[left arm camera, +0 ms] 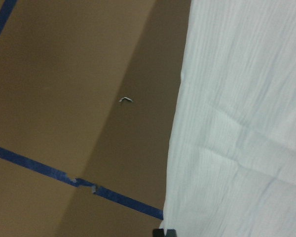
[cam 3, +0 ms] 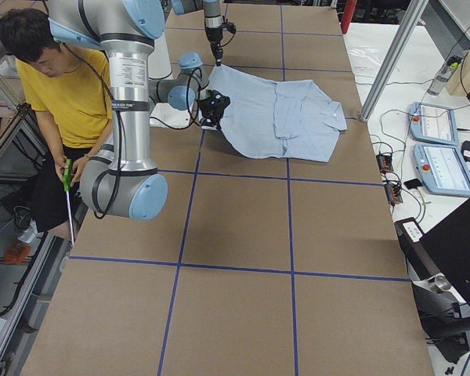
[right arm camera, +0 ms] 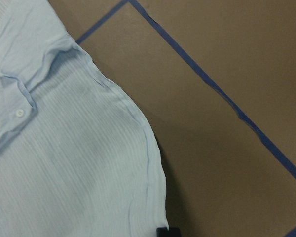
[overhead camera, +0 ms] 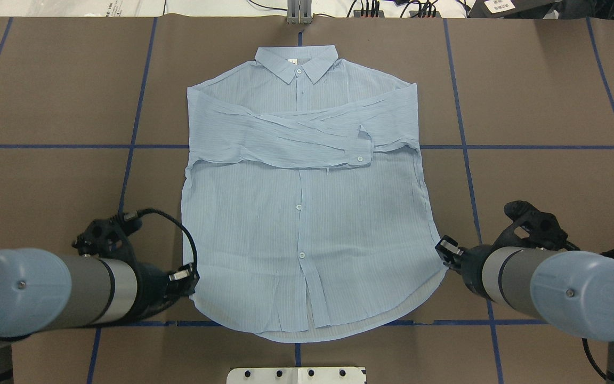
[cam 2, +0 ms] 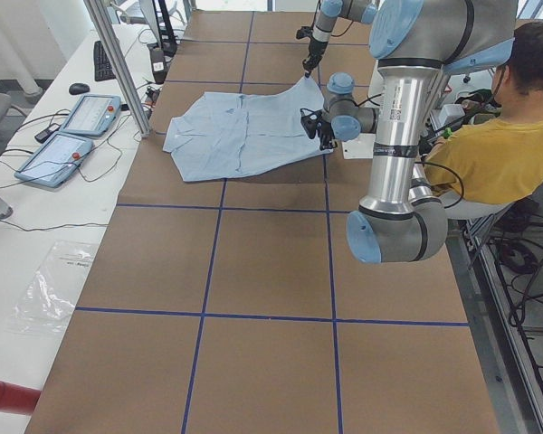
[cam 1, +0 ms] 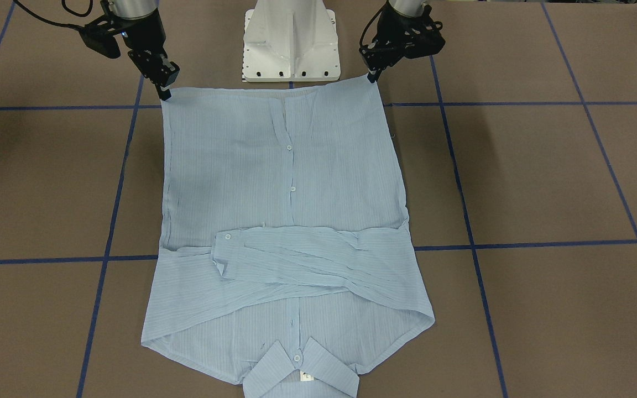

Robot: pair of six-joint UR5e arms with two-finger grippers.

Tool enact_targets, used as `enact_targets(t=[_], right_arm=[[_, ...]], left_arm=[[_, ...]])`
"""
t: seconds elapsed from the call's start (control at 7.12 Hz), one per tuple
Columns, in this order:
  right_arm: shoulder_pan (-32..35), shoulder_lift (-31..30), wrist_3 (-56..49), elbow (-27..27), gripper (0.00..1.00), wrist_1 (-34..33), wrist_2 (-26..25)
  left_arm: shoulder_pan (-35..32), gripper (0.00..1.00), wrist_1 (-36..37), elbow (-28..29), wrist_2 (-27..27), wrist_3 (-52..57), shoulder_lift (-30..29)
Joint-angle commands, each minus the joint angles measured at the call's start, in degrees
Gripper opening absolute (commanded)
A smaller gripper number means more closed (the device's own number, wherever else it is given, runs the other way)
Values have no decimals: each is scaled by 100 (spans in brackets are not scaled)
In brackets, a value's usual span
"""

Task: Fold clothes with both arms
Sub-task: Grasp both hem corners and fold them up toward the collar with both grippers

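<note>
**A:** How far along is it?

**B:** About midway, I'd judge. Nearest the robot, the left gripper (cam 1: 372,76) and the right gripper (cam 1: 164,92) each sit at a hem corner of the shirt (overhead camera: 301,224). Both are closed to a thin pinch on the cloth, and the corners are lifted a little. Beyond them the body lies flat and buttoned, front up, in the middle of the table (overhead camera: 552,106). Farther on, the sleeves (overhead camera: 296,141) are already crossed over the chest. The collar (overhead camera: 296,61) lies farthest out.

**A:** What's left?

**B:** Probably carrying the hem up toward the collar. No fold of the body is made yet.

**A:** And the count?

**B:** One shirt, two sleeves, one collar, one neck label (cam 1: 306,377). Four buttons (overhead camera: 298,206) show: two on the placket, one at the collar, one on a cuff. Two arms, two grippers.
</note>
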Motion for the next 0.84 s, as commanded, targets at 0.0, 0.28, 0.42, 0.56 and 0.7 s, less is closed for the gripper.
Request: enact_targets(t=[0.0,0.28,0.42,0.56,0.7], right_arm=[[644,545,-609,-249,0,-109,34],[1250,1098,-1006,-828,0,-118,400],[1471,1397,-1295,-1197,0,-118,542],[1691,1496,-1481,-1358,0,-118,657],[2023,1749,-1900,-1855,0,-66,736]], left_arm=[[-1099,0,-57,385,0,565,-500],[-1620,0,-101,520,-70,848,-686],[-1770,0,-145,564,-131,919,-696],[-1963,0,-423,843,-149,1251,-731],[-2113,0,-905,1437,-141,1289,-853]])
